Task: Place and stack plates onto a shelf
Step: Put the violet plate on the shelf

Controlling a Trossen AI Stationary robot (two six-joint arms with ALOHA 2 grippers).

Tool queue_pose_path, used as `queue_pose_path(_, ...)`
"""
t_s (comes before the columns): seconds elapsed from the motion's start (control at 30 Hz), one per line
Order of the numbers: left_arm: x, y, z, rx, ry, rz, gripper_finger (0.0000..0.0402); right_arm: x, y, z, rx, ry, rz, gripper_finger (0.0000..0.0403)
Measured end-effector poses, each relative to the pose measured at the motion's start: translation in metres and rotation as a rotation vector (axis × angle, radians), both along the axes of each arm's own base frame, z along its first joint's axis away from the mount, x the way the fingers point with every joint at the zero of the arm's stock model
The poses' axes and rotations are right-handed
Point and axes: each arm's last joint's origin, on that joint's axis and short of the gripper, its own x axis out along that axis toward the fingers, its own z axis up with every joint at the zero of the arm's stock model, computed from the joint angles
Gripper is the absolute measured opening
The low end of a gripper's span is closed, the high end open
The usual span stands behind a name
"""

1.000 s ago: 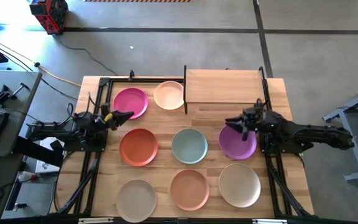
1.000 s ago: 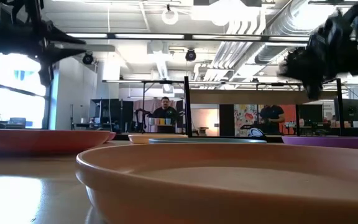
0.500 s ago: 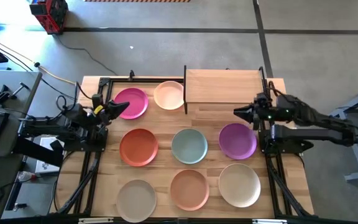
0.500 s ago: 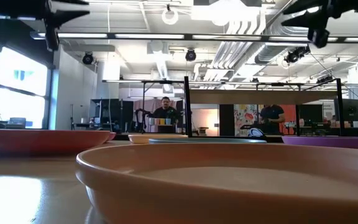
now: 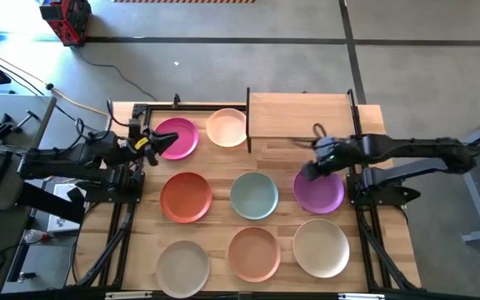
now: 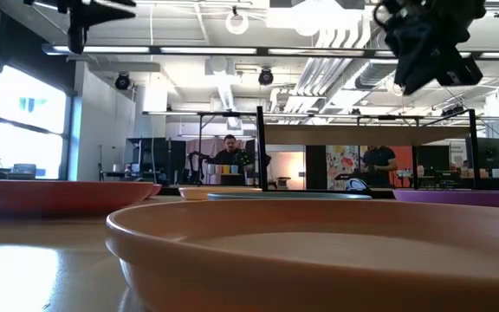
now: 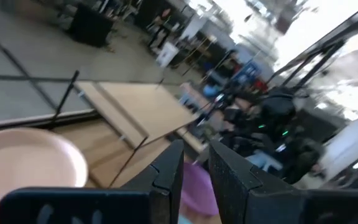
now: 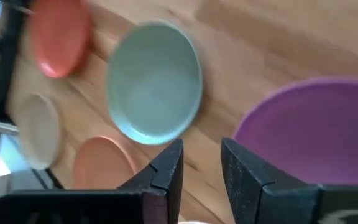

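Eight plates lie flat on the wooden table: magenta (image 5: 179, 137), cream (image 5: 227, 127), orange-red (image 5: 186, 197), pale teal (image 5: 253, 195), purple (image 5: 323, 192), beige (image 5: 182, 265), salmon (image 5: 254, 253) and off-white (image 5: 321, 247). The shelf (image 5: 300, 117) stands at the far edge with its board bare. My left gripper (image 5: 155, 143) hovers high over the magenta plate's left rim, its fingers a narrow gap apart (image 7: 196, 149). My right gripper (image 5: 307, 171) hangs in the air, tipped down over the purple plate's far-left rim (image 8: 303, 130), also narrowly open (image 8: 202, 146).
Black frame rails run along the table's left (image 5: 127, 208) and right (image 5: 365, 225) sides. Thin black posts (image 5: 247, 117) flank the shelf. A strip of bare wood (image 5: 286, 154) lies between the shelf and the middle row of plates. People stand in the room beyond (image 6: 228, 156).
Only my left arm is higher than before. My left gripper has lifted and drifted slightly toward the far-left, staying over the magenta plate's left rim. My right gripper swung up toward the shelf, then came back over the purple plate's far-left rim and tipped to point down.
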Motion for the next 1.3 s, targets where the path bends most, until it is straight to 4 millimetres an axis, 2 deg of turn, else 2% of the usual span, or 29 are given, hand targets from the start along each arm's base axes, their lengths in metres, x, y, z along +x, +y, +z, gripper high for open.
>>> queue_pose_path(0.27, 0.003, 0.000, -0.017, -0.045, 0.162, 0.017, 0.0065, 0.032, 0.021, -0.038, 0.058, 0.217, -0.012, 0.0089)
queue_pose_path(0.5, 0.005, 0.000, -0.021, -0.035, 0.210, 0.021, 0.0065, 0.048, 0.033, -0.066, 0.038, 0.346, 0.017, 0.0089)
queue_pose_path(0.87, 0.005, 0.000, -0.021, -0.034, 0.212, 0.023, 0.0065, 0.065, 0.046, -0.095, -0.038, 0.417, 0.042, 0.0089)
queue_pose_path(1.3, 0.005, 0.000, -0.021, -0.033, 0.212, 0.025, 0.0065, 0.071, 0.052, -0.125, -0.118, 0.531, 0.069, 0.0089)
